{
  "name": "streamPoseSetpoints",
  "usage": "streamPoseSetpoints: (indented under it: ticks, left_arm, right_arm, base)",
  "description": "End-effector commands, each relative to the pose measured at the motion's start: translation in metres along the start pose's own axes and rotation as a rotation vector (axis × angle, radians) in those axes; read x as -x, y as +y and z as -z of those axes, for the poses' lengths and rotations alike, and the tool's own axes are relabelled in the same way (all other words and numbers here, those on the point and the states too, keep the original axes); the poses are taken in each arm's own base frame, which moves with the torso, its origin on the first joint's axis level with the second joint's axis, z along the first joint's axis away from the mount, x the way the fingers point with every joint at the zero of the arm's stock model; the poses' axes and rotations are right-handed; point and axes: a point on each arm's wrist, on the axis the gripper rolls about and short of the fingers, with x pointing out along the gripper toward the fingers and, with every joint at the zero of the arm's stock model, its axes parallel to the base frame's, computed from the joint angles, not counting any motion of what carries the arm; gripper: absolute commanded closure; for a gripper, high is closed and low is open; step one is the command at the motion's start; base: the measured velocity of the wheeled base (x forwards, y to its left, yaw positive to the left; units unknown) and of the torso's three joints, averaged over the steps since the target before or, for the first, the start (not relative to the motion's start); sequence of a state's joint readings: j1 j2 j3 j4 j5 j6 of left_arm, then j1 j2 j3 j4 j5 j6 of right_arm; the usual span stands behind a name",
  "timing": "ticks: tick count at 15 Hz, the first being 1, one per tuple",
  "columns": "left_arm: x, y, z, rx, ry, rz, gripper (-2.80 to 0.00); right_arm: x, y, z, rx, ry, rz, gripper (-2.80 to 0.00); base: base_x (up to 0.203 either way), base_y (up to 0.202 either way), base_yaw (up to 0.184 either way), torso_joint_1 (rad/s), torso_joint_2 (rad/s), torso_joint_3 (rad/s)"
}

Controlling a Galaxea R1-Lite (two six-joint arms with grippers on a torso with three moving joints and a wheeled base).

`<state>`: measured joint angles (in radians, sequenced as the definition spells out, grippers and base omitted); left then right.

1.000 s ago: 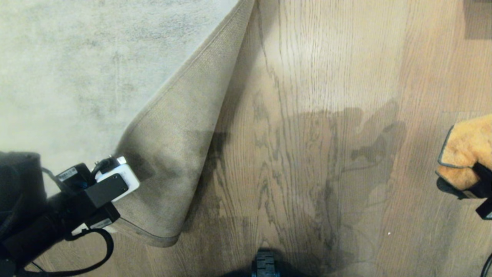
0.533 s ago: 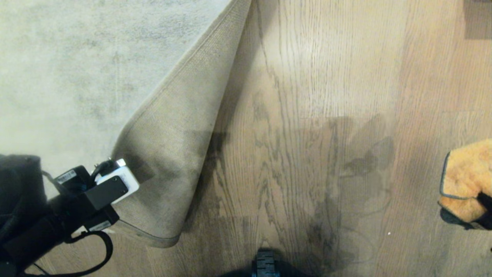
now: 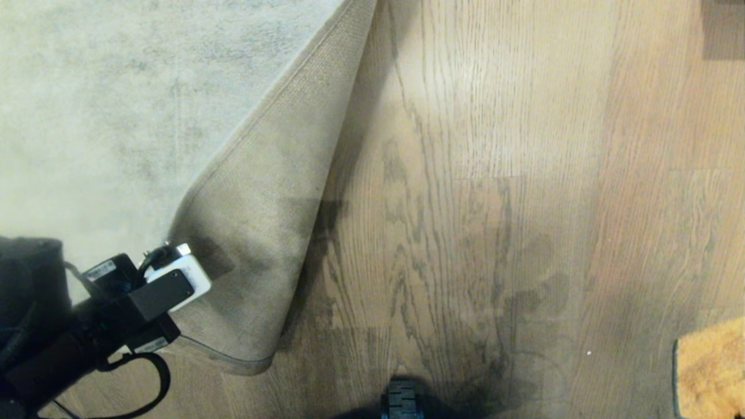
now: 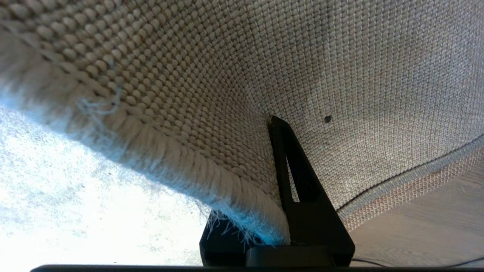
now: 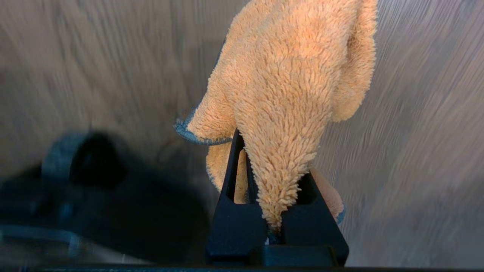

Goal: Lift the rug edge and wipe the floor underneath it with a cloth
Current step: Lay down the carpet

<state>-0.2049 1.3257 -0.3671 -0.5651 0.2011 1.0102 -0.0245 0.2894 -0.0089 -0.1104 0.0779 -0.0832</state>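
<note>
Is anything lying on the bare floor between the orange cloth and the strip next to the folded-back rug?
Nothing visible. The left gripper holds the rug edge folded back, backing up. Between it and the cloth in the right gripper, low at the head view's right edge, the floor shows only wood grain and shadows.

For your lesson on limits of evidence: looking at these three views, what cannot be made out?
- Head view: the cloth is cut off by the frame corner, and the right pincer holding it lies outside.
- Head view: the left pincer is hidden behind its own wrist camera.
- Right wrist view: the floor is motion-blurred, so cleanliness is unreadable.
- Left wrist view: the lifted rug edge fills the frame, hiding most of the floor beneath.
</note>
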Motion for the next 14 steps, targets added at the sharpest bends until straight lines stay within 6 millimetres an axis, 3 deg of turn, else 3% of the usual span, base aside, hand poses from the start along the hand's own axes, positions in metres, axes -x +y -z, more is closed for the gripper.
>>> streamPoseSetpoints:
  ticks: [1, 14]
  left_arm:
    - [0.000, 0.000, 0.000, -0.005, 0.000, -0.003, 0.00]
    - [0.001, -0.002, 0.002, 0.014, 0.004, 0.002, 0.00]
  right_arm:
    - [0.012, 0.001, 0.013, 0.007, -0.042, 0.008, 0.00]
    - [0.022, 0.002, 0.021, 0.008, -0.164, 0.024, 0.00]
  base:
    - [0.000, 0.000, 0.000, 0.000, 0.00, 0.000]
    - [0.000, 0.000, 0.000, 0.000, 0.00, 0.000]
